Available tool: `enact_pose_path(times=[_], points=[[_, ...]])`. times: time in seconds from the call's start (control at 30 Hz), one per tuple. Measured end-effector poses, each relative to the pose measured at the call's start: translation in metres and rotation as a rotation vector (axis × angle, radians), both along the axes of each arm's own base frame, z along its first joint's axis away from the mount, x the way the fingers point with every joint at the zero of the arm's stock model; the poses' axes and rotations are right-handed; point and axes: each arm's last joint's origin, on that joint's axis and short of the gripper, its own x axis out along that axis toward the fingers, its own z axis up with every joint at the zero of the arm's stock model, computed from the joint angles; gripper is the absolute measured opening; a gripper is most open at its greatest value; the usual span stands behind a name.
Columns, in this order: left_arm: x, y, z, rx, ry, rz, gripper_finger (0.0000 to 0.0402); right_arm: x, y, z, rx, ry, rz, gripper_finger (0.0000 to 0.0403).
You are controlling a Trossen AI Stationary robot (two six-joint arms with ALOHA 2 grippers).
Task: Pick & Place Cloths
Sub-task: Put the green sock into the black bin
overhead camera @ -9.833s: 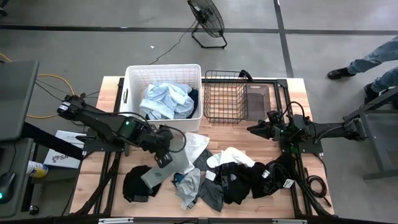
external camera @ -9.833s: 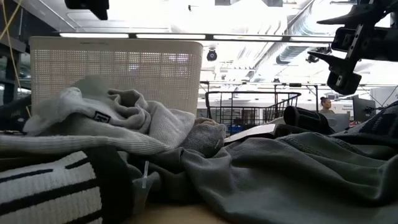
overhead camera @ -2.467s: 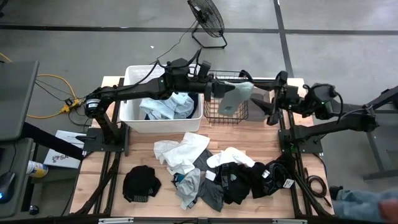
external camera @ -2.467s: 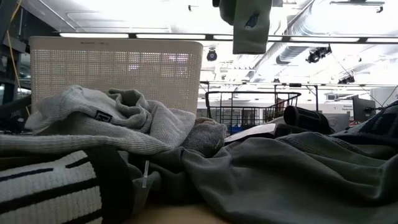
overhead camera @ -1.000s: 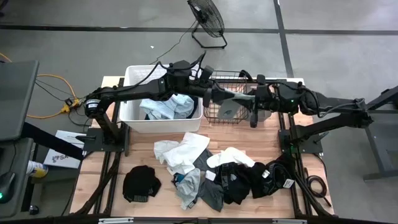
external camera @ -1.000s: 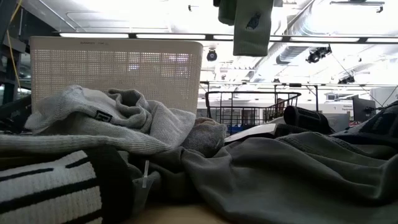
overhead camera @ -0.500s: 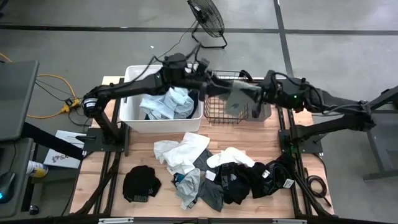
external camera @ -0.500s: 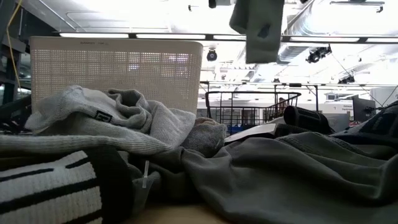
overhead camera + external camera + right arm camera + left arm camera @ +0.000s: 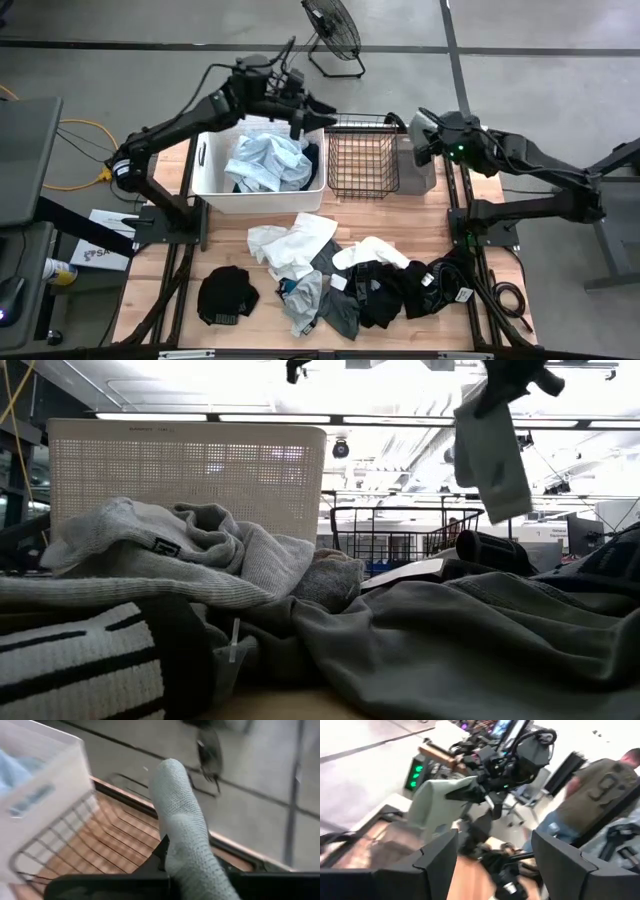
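Sock in the right gripper, beside the basket

Right gripper (image 9: pixel 418 137) pinches a grey sock (image 9: pixel 185 835) hanging just beside the wire basket (image 9: pixel 362 160); left gripper (image 9: pixel 308 112) spread wide, empty, over the tub (image 9: pixel 210 160).

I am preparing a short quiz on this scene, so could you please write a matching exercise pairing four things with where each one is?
Things:
1. grey sock
2. light blue cloth
3. black cloth
4. left gripper

Places:
A. in the white tub
B. on the table's near left part
C. held by the right gripper
D. raised over the tub's far right corner

Pairs: 1-C, 2-A, 3-B, 4-D
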Motion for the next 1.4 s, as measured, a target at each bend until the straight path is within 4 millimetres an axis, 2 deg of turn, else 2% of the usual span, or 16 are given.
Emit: enact_pose_path(times=[0.27, 0.63, 1.0, 1.17, 1.4], points=[[-0.013, 0.017, -0.002, 0.006, 0.033, 0.012, 0.0241, 0.000, -0.014, -0.008, 0.055, -0.003, -0.145, 0.0003], [-0.025, 0.032, -0.006, 0.039, 0.052, -0.091, 0.0241, 0.009, -0.026, -0.016, 0.104, 0.004, -0.194, 0.0003], [-0.034, 0.042, -0.013, 0.067, 0.101, -0.098, 0.0241, 0.021, -0.044, -0.064, 0.249, 0.066, -0.363, 0.0003], [-0.034, 0.041, -0.013, 0.093, 0.098, -0.102, 0.0241, 0.030, -0.061, -0.080, 0.300, 0.061, -0.392, 0.0003], [-0.034, 0.041, -0.013, 0.094, 0.098, -0.105, 0.0241, 0.041, -0.082, -0.107, 0.485, 0.098, -0.442, 0.0003]])
